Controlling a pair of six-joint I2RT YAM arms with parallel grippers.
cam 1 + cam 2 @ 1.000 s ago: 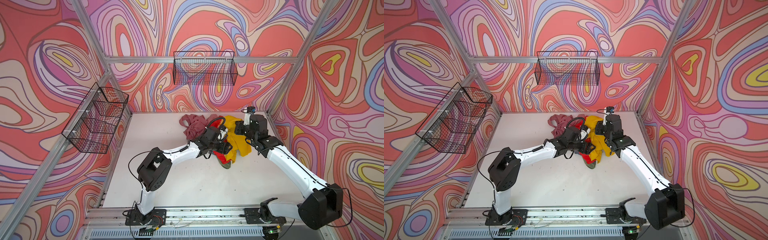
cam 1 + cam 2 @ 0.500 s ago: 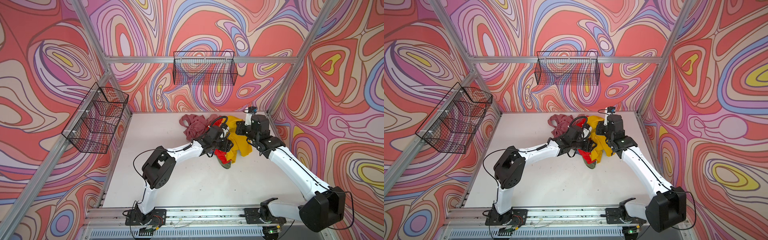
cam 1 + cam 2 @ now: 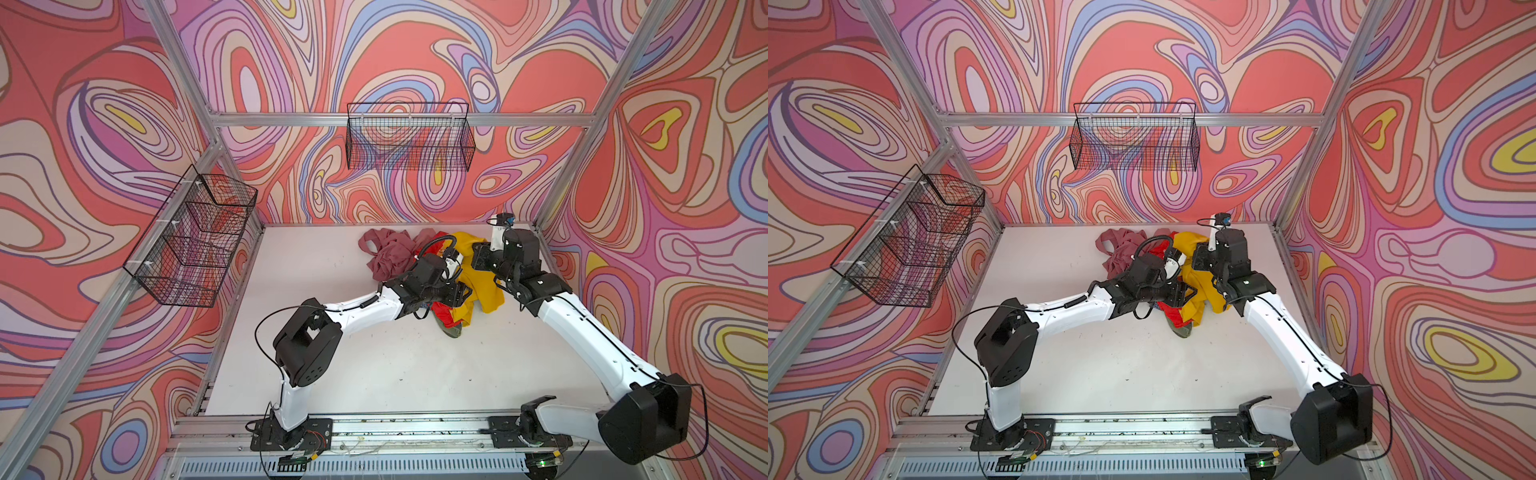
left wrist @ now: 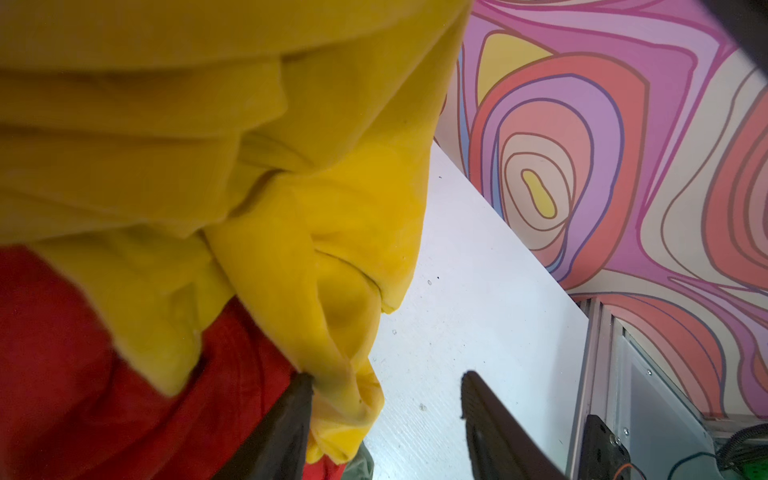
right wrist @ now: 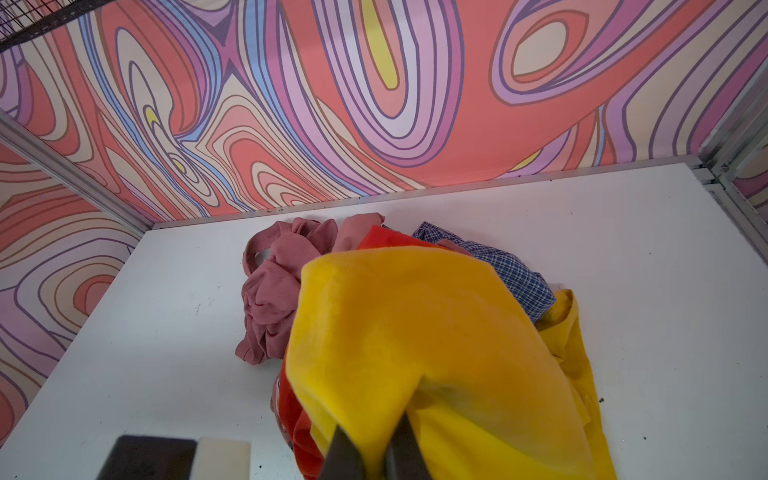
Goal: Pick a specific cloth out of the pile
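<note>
Yellow fold hung between my left fingers, my right pinching it above

My right gripper point(image 5: 368, 455) was clamped on the cloth point(image 5: 415, 340) – the mustard sheet draped down from it over the pile point(image 5: 286, 282). My left gripper point(image 4: 386, 399) stood partly spread, one finger touching a dangling yellow tail, the other clear – the left was nearer that lower end.
</note>
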